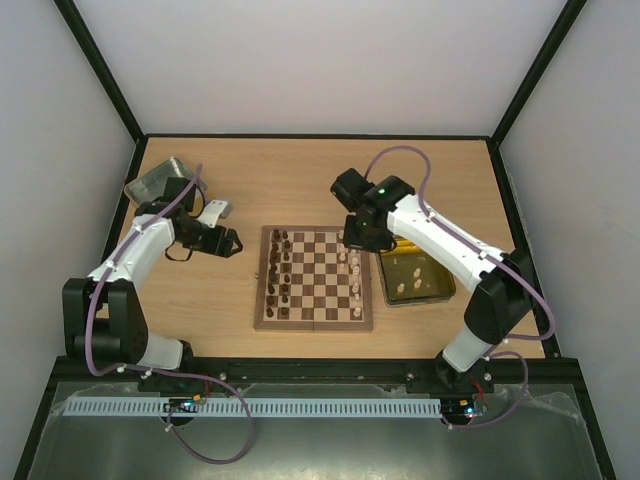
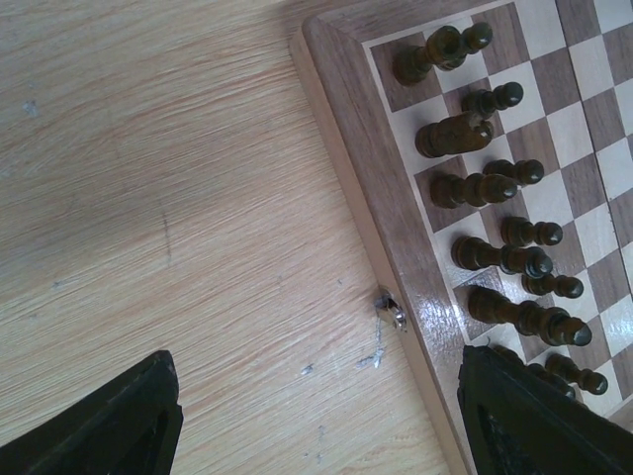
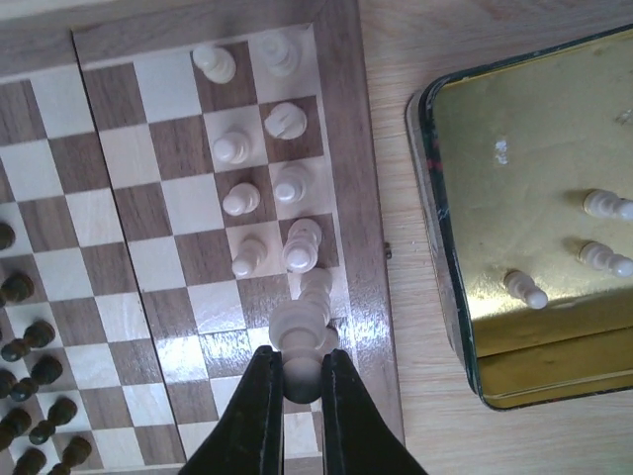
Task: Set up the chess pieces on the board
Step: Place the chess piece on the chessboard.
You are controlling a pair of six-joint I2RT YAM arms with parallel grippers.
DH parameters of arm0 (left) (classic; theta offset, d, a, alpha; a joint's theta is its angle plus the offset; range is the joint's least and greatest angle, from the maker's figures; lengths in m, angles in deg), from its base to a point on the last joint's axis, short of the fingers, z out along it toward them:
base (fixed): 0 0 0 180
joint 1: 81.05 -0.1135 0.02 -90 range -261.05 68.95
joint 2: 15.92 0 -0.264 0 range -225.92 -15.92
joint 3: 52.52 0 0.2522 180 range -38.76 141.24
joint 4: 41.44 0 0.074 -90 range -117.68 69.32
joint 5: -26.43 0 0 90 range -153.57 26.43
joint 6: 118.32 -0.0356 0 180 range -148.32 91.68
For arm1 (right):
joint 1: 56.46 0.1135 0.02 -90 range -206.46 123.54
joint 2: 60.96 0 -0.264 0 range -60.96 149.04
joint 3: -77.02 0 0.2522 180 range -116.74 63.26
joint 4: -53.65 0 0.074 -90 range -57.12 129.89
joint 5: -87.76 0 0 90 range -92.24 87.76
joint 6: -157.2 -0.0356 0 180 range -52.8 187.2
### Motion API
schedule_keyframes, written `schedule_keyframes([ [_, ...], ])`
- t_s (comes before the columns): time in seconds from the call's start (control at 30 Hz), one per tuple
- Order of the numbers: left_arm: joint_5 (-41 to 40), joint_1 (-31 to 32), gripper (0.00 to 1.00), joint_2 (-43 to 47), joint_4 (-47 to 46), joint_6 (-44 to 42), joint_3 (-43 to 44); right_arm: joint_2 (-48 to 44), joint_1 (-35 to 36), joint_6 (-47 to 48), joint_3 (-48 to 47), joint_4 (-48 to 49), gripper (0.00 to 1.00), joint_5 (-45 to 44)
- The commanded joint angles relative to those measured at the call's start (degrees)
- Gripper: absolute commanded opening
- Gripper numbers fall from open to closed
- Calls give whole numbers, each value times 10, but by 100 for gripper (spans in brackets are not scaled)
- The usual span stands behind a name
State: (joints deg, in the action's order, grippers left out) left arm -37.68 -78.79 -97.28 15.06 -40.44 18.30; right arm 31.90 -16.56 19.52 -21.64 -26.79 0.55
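Your left arm (image 1: 135,258) and right arm (image 1: 445,240): white shells, black joints, purple cables (image 1: 403,150); left claw (image 1: 236,243), right claw (image 3: 298,371) black.

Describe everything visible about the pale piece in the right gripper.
The pale piece is cream turned wood with a rounded, ringed body. The right gripper is shut on its narrow end, over the outer file of the board, in line with other cream pieces. It is held clear of the square.

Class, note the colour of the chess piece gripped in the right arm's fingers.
The gripped piece is pale cream; right wrist view shows it best.
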Motion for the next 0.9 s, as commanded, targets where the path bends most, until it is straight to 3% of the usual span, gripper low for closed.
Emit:
schedule_keyframes([
  [0.0, -1, 20, 76, 1, -2, 9, 1, 29, 30, -8, -21, -44, 3, -8],
  [0.27, -12, 30, 77, 1, -10, 12, -5, 58, 81, -10, -2, -21, 3, 3],
  [0.57, -16, 30, 77, 1, -10, 11, -6, 68, 87, -9, 55, 20, 3, 8],
  [0.87, -15, 30, 77, -5, -11, 9, -8, 114, 87, -1, 52, 58, 3, 15],
])
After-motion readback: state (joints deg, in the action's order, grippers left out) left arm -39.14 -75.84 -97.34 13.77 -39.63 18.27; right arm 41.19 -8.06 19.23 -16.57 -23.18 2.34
